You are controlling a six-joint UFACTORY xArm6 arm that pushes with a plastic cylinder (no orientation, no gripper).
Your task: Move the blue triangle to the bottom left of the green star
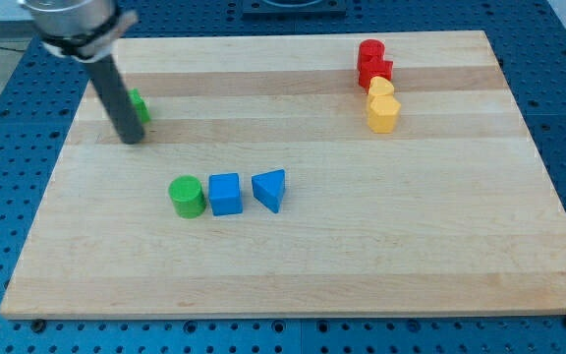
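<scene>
The blue triangle (270, 189) lies near the board's middle, at the right end of a short row. The green star (138, 106) sits at the view's upper left, mostly hidden behind my rod. My tip (131, 140) rests on the board just below and left of the green star, far up and left of the blue triangle.
A green cylinder (187, 196) and a blue cube (225, 194) stand just left of the triangle. At the view's upper right are two red blocks (372, 61) with two yellow blocks (382, 106) below them. The wooden board (293, 265) ends near the view's edges.
</scene>
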